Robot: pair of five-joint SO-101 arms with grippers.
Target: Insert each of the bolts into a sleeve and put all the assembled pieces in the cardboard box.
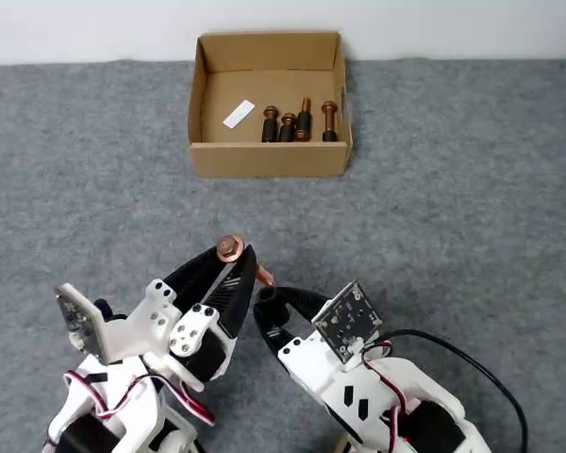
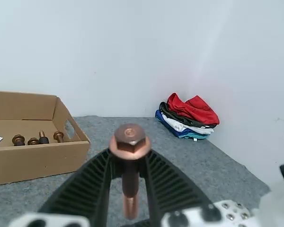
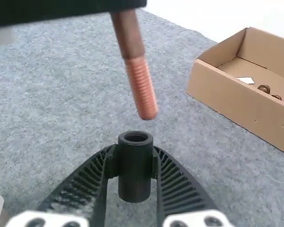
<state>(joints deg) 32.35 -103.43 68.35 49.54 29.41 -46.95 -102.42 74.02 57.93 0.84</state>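
Right gripper point(image 3: 135, 160) jaws pinch black sleeve point(image 3: 135, 172); left gripper point(image 2: 129, 161) jaws pinch copper bolt point(image 3: 136, 75), tip just above sleeve mouth. Cardboard box point(image 1: 269, 159) well apart, tabletop point(image 1: 453, 217) between.

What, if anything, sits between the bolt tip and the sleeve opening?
Nothing visible. In the right wrist view the copper bolt hangs with its threaded tip in open air, short of the black sleeve, whose bore looks empty. The left gripper is shut on the bolt, and the right gripper on the sleeve.
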